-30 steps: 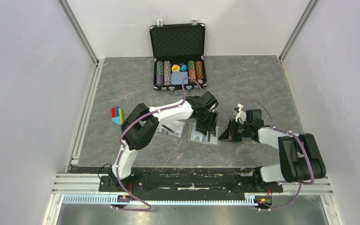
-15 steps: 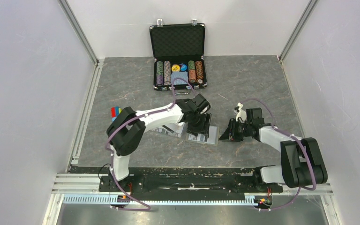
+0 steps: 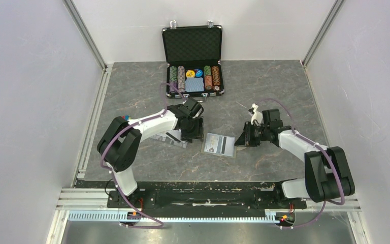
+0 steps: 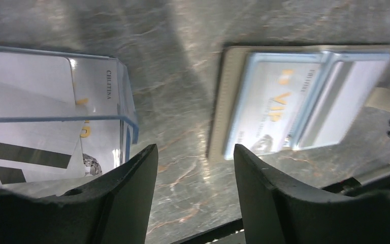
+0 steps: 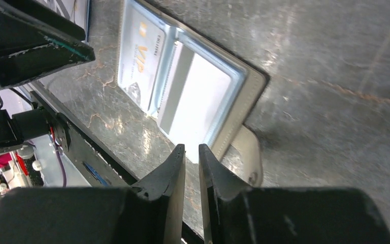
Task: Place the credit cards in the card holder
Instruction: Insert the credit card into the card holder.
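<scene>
I'm seeing the card holder (image 3: 219, 145) lying open on the worktop (image 3: 284, 91) between the two arms. Both credit cards (image 5: 142, 56) are sitting in its pockets, one gold mark up, one stripe up. The left fingers (image 4: 129, 188) are hanging spread and gripping nothing, holder off to their right, clear sleeves (image 4: 56, 101) to their left. The right fingers (image 5: 170, 173) are nearly pressed together, hovering at the holder's edge beside its tab (image 5: 246, 152); I can't tell whether they're touching it.

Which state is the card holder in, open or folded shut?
Open: the card holder lies spread flat, inner side up, with two cards showing on it.
</scene>
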{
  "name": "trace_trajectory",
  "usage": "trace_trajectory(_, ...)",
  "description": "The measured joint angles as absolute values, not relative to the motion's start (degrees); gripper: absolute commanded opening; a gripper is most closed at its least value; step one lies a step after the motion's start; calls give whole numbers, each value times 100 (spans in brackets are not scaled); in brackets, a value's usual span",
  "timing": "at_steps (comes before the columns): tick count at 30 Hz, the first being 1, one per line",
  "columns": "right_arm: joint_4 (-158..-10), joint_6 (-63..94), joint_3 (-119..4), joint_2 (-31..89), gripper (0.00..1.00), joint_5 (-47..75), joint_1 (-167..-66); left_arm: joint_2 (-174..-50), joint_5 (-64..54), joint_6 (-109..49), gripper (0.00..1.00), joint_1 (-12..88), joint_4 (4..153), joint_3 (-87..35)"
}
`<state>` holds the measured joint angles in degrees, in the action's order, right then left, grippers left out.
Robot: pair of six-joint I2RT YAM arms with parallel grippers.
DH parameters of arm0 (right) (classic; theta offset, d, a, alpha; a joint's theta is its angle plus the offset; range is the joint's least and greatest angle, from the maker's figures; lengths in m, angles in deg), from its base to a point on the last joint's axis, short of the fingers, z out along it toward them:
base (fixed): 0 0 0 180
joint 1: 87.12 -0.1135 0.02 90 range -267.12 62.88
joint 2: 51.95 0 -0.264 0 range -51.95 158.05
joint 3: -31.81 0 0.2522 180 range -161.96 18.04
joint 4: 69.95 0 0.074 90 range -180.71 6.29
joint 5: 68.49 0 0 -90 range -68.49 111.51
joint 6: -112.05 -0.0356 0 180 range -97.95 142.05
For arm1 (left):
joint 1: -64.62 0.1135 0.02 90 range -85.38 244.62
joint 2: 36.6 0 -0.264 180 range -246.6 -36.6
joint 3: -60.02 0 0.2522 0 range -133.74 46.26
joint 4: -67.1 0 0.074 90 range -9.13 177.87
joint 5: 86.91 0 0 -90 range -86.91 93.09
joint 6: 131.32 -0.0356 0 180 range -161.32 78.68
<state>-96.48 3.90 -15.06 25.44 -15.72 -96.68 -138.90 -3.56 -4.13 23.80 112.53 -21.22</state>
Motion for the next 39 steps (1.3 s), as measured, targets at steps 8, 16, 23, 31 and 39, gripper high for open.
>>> trace_trajectory(8,-9500,248,-1823,3057,6,-1587,-10350,-13789,-282,-411,59,2568,11390,-2070)
trace_trajectory(16,-9006,-84,-1984,3663,4,-1697,-10717,-13846,-1091,-302,56,2389,10597,-2065)
trace_trajectory(23,-8689,-246,-2002,4122,4,-1742,-10776,-14270,-1248,-291,59,2159,10420,-2170)
trace_trajectory(31,-8472,-318,-2002,4308,3,-1821,-10833,-14403,-1073,-297,56,2142,10608,-2371)
trace_trajectory(39,-8462,-342,-2002,4351,3,-1863,-10840,-14685,-997,-352,30,1982,10776,-2760)
